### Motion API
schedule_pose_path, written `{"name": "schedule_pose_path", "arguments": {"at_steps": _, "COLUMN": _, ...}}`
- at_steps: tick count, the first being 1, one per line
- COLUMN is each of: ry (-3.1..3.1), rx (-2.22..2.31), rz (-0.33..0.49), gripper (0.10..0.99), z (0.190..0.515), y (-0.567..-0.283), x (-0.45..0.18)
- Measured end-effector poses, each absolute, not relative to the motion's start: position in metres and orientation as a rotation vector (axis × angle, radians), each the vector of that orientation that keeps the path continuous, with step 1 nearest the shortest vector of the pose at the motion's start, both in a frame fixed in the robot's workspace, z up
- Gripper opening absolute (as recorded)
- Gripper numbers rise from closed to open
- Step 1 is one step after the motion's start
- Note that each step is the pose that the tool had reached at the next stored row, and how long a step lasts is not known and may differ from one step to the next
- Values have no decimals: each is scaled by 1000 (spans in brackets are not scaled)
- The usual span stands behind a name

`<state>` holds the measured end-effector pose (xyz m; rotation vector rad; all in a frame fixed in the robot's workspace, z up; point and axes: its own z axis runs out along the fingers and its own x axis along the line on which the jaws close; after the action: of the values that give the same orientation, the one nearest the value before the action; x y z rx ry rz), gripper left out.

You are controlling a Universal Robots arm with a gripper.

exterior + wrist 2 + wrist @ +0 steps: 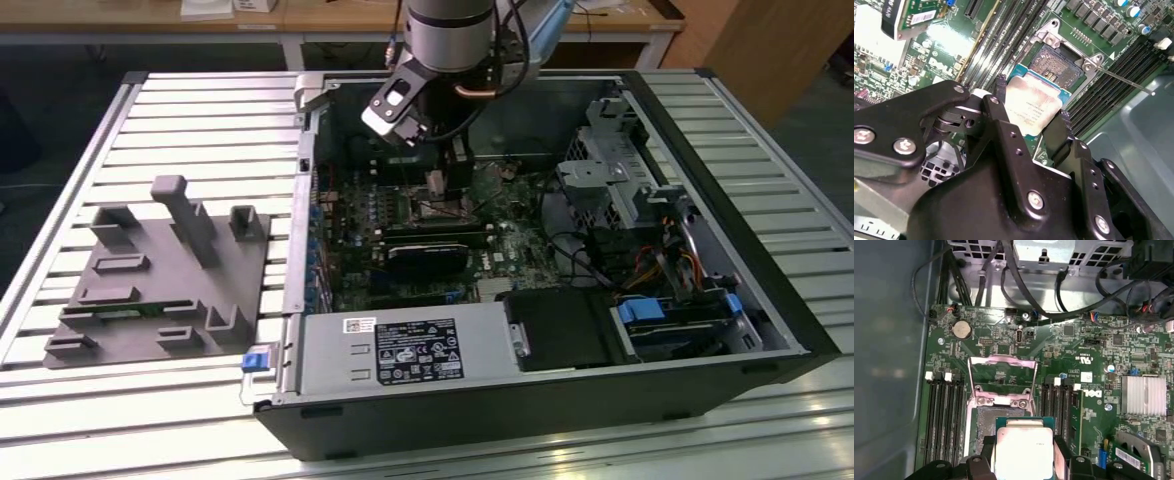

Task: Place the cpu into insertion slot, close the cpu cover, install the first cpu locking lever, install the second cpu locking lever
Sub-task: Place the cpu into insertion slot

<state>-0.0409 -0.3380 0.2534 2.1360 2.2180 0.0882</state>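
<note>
My gripper [1032, 100] is shut on the cpu [1033, 107], a small square chip with a silvery-tan top, pinched by two opposite edges. In both wrist views the chip hangs just above the motherboard, partly overlapping the insertion slot [1059, 62], whose dark pin field is exposed. In the first wrist view the cpu [1024, 450] sits between the black fingers [1061, 447], and the cpu cover [1001, 360] stands flipped open beyond the insertion slot [985, 421]. A thin locking lever [1126, 81] sticks out sideways, unlatched. In the exterior view the gripper [441, 185] reaches down into the open computer case.
Memory slots [944, 415] flank the socket on both sides. A black card [427, 248], a power supply [400, 350] and a drive cage [607, 170] crowd the case. Cables [1054, 285] run along the case wall. A grey fixture [160, 270] lies on the slatted table.
</note>
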Motion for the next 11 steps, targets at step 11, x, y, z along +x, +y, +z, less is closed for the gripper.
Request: {"name": "schedule_pose_path", "arguments": {"at_steps": 11, "ry": 2209, "rx": 2145, "rz": 88, "gripper": 541, "z": 241, "y": -330, "x": -41}}
